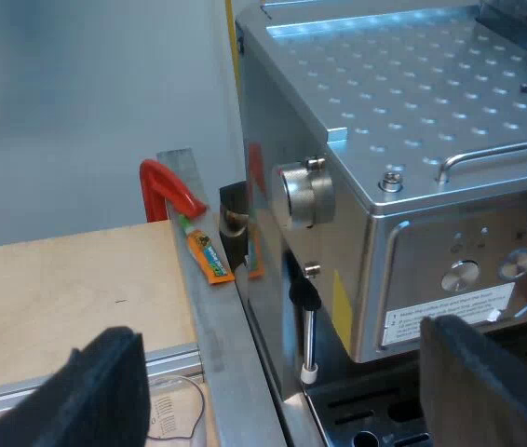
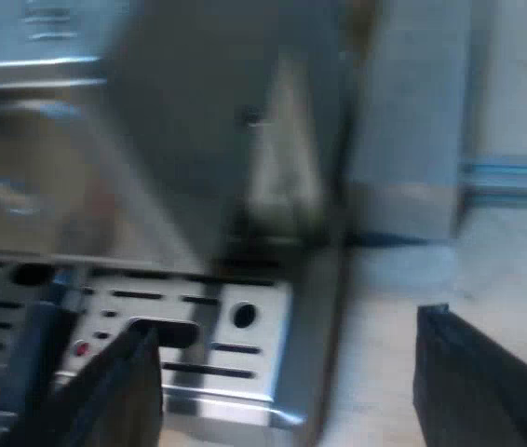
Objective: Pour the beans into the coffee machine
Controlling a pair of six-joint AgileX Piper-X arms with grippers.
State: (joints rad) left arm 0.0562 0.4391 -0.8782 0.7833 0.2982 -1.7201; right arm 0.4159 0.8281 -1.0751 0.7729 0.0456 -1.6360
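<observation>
The left gripper (image 1: 277,328) is hovering with its two black fingers (image 1: 105,391) spread wide apart and nothing between them; the espresso machine (image 1: 403,121) is standing close ahead, running from about twelve to three o'clock of this gripper, its dimpled steel top and one side panel showing. A ribbed round knob (image 1: 305,196) is sticking out of that side panel; a thin steam wand (image 1: 308,326) is hanging straight down below the knob, toward the slotted drip tray (image 1: 385,414). A wooden table (image 1: 68,279) is lying at about ten o'clock of the gripper, edged by a metal rail (image 1: 222,363) that is running just beside the machine. A red clamp (image 1: 166,191) is sitting at the far end of the rail, and an orange tube (image 1: 209,253) is lying on the rail near it. The clear rim and printed scale of a measuring glass (image 1: 175,410) are showing just beside one finger, close to the rail; whether beans are in it I cannot tell.

The right gripper (image 2: 287,324) is also hovering with its fingers (image 2: 487,382) held apart, gripping nothing; it is facing the machine's front low down, with the drip tray (image 2: 198,358) at about eleven o'clock of it and a pale tabletop (image 2: 403,307) at about one o'clock.
</observation>
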